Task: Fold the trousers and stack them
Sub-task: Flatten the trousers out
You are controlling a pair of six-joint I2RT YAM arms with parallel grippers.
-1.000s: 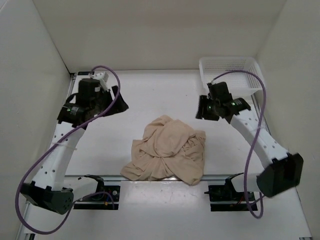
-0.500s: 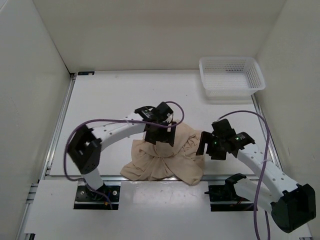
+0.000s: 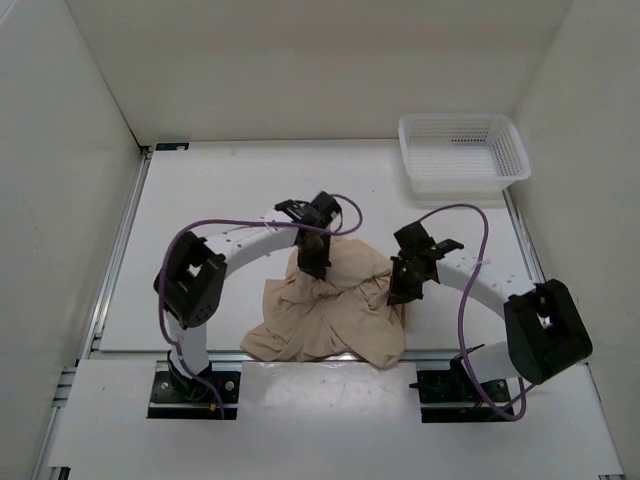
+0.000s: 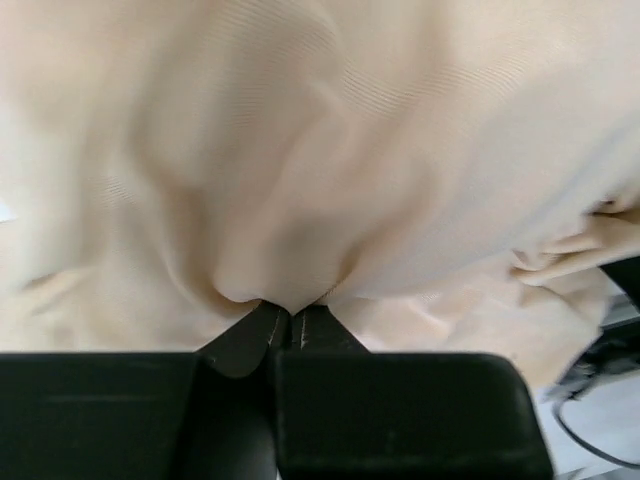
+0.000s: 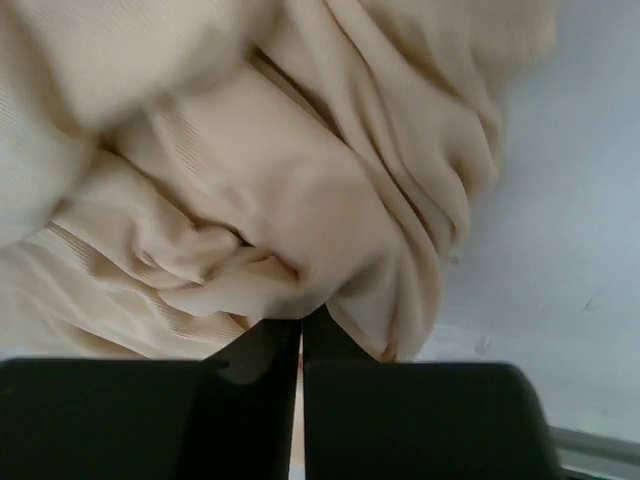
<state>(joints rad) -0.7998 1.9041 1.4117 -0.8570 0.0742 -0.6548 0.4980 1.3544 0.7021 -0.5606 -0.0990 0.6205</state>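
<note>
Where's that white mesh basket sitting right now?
In the top view, the white mesh basket sits at the far right corner of the table, well apart from the crumpled beige trousers near the front edge.

Overhead view: bright, even, diffuse light; white table (image 3: 220,190) near washed out; focus sharp.
Shadows: faint and soft-edged beneath the arms (image 3: 240,243).
Left wrist view: trousers (image 4: 330,150) smeared, out of focus; fingers (image 4: 400,420) flat black.
Right wrist view: cloth folds crisper, upper left blurred.
</note>
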